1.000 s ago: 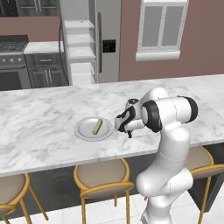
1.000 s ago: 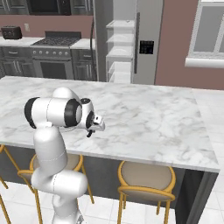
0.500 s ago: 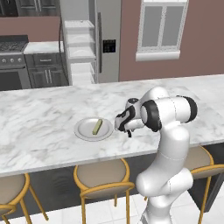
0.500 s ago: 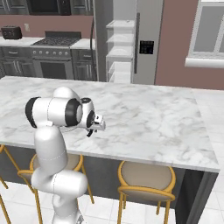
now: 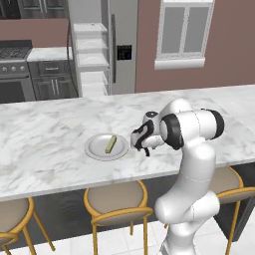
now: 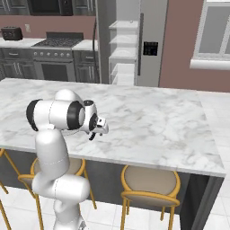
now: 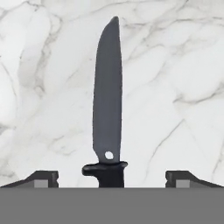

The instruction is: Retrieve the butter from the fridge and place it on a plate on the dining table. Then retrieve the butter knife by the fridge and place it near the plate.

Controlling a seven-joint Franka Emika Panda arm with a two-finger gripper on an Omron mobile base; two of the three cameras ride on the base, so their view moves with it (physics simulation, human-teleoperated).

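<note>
Jaws: spread wide, holding nothing, tips well clear either side of the handle. Butter knife: all-dark, slim, flat on the marble bench near its front edge. Butter: pale stick on grey plate, beside.

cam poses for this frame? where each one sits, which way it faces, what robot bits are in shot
Left base view: behind-left of arm, facing the dining table, plate with butter, fridge; arm lower right.
Right base view: behind-right, same table and fridge; arm lower left, gripper.
Hand view: on the hand, looking down at the butter knife on marble; open fingertips at bottom.
Shared: both base views show table, fridge, arm.
</note>
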